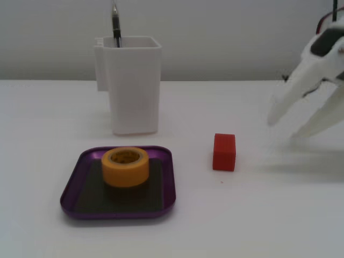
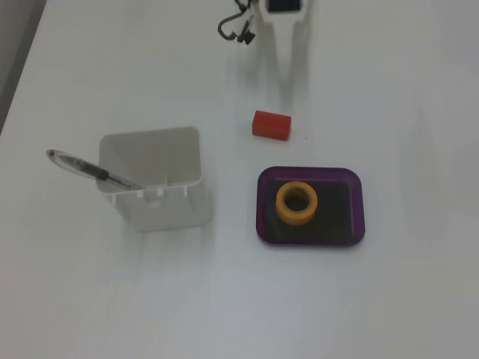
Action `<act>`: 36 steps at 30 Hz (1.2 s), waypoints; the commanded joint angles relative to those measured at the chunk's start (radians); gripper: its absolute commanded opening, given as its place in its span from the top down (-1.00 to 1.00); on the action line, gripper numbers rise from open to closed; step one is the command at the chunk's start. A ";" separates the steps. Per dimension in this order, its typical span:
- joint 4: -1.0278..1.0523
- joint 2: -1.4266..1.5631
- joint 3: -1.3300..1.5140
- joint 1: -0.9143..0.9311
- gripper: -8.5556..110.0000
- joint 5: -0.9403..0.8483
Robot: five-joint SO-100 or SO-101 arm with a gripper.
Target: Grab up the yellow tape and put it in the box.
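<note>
The end effector (image 1: pixel 293 124) hangs at the right edge of a fixed view, white fingers spread apart and empty, tips angled down toward the worktop (image 1: pixel 269 215) without touching it. In the fixed view from above, the end effector (image 2: pixel 290 75) reaches down from the top edge, again holding nothing. Nearest to it sits the red cube (image 1: pixel 224 152), just off its fingertips and apart from them; from above the cube (image 2: pixel 271 125) lies just below and left of the tips. Farther out past the cube is the box (image 1: pixel 72 185), a purple tray, and the yellow tape (image 1: pixel 125 166) stands inside it, hole facing up, on the dark floor toward the rear. From above, the tape (image 2: pixel 296 203) sits a little left of the middle of the box (image 2: pixel 359 206). Farthest from the end effector, the tall white container (image 1: pixel 134 86) stands behind the box with a pen (image 2: pixel 90 169) leaning out of it.
</note>
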 commanded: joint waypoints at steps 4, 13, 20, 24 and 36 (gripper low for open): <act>-0.015 0.081 0.095 -0.002 0.68 0.005; 0.011 0.072 0.112 -0.011 0.87 0.006; 0.000 0.072 0.112 -0.008 0.86 0.003; 0.000 0.072 0.112 -0.011 0.86 -0.003; 0.000 0.072 0.112 -0.011 0.86 -0.003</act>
